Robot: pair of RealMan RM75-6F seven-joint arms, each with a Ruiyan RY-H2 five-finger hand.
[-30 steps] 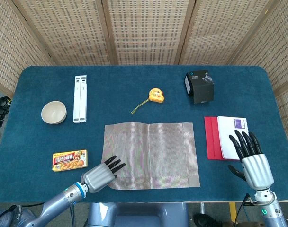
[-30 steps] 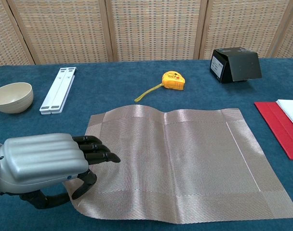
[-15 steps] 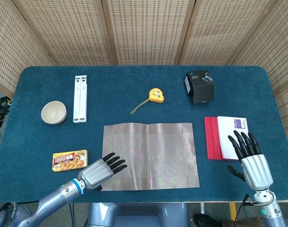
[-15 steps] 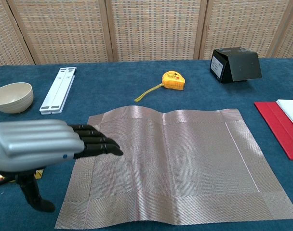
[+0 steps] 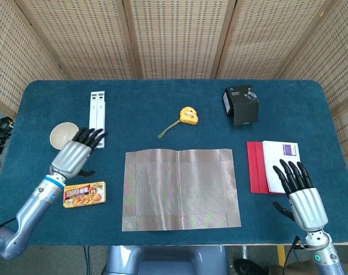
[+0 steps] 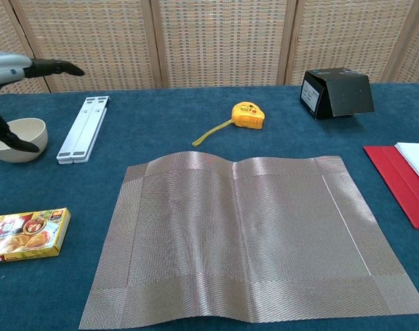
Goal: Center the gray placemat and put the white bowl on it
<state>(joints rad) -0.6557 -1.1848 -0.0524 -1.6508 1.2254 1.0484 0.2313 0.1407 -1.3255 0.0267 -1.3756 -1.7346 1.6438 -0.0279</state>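
Gray woven placemat (image 5: 181, 189) lies flat near the middle of the blue table (image 5: 174, 97), at the front side, with a soft ridge along its far edge in the chest view. White bowl (image 5: 62, 135) stands on the table at the far left, well apart from the placemat, upright and with nothing visible inside. Left hand (image 5: 76, 152) hovers just beside the bowl, on its near right side; its dark fingers (image 5: 91, 136) are stretched out and apart and it holds nothing. In the chest view the thumb hangs in front of the bowl, and I cannot tell if it touches it. Right hand (image 5: 300, 195) is at the front right corner of the table, fingers straight and spread, also holding nothing, just near the red folder (image 5: 256, 167) with a white paper (image 5: 280, 163) on top. A yellow food box (image 5: 84, 193) lies between the left arm and the left edge of the placemat. Behind the placemat are a yellow tape measure (image 5: 189, 116) with its cord, a long white folded stand (image 5: 96, 119) beside the bowl, and a black box (image 5: 241, 105) further right.
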